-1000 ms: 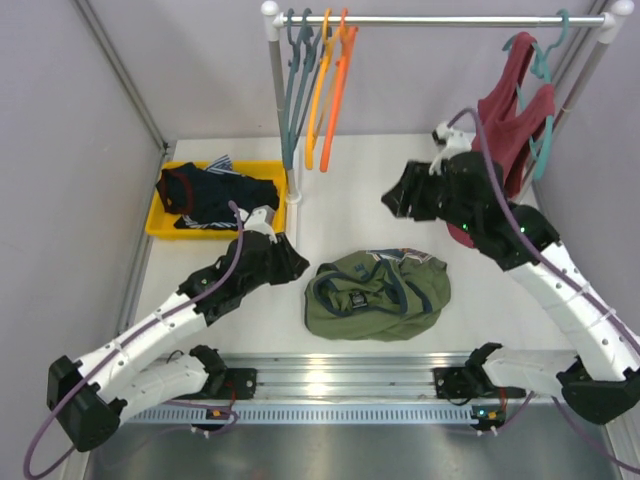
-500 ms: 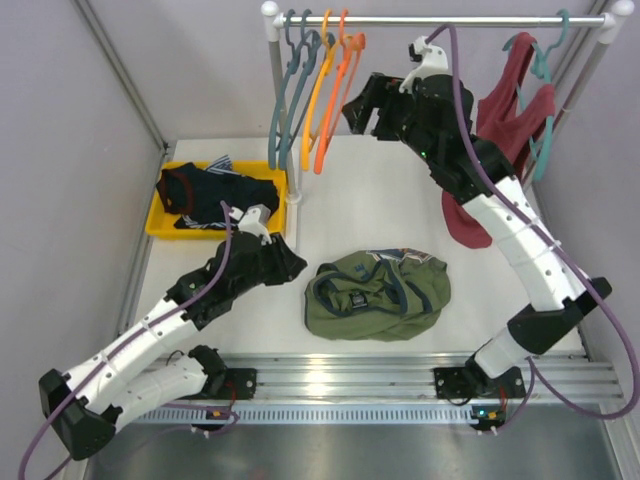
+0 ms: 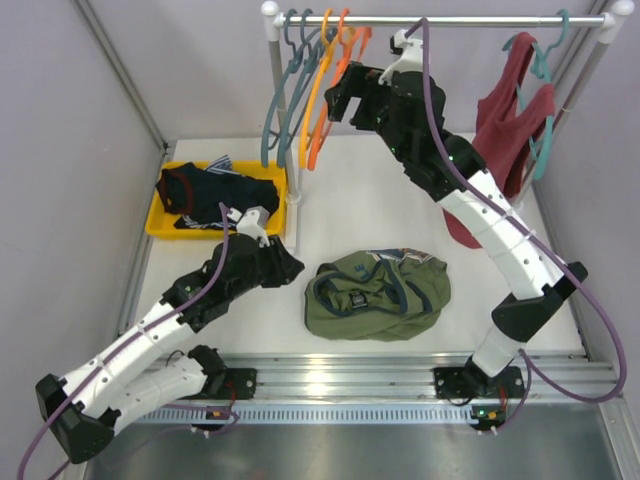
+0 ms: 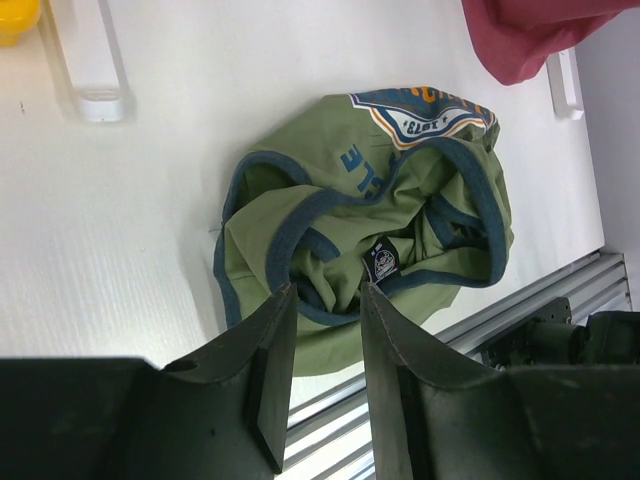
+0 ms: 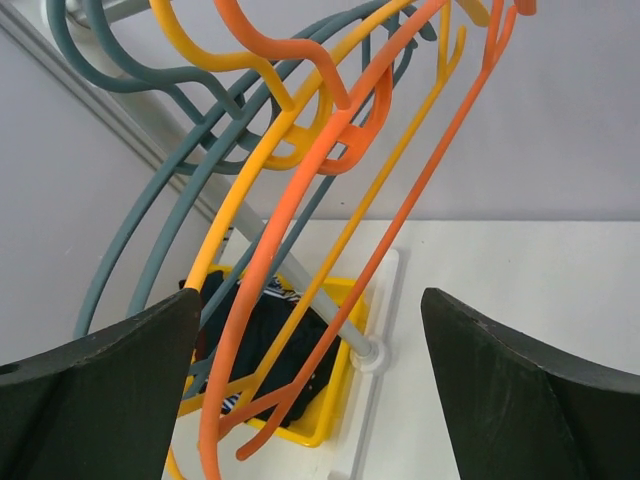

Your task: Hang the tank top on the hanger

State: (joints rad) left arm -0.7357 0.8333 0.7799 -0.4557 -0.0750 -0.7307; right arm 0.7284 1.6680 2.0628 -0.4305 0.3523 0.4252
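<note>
Limp olive-green fabric tank top (image 3: 378, 295) lies crumpled on the white bench (image 3: 350, 200), probably best pinched at its navy strap trim. The left end effector (image 4: 325, 385) hovers narrowly parted and empty. The right end effector (image 5: 310, 390), spread wide, faces the stiff reddish-orange plastic hanger (image 5: 268, 255).

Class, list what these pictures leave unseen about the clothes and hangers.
- Hanger: right wrist view, hook cut off by top edge.
- Tank top: left wrist view, near edge hidden behind the left gripper; folds hide its underside.
- Dark garment: top view, bunched in the yellow bin, too small to identify.
</note>
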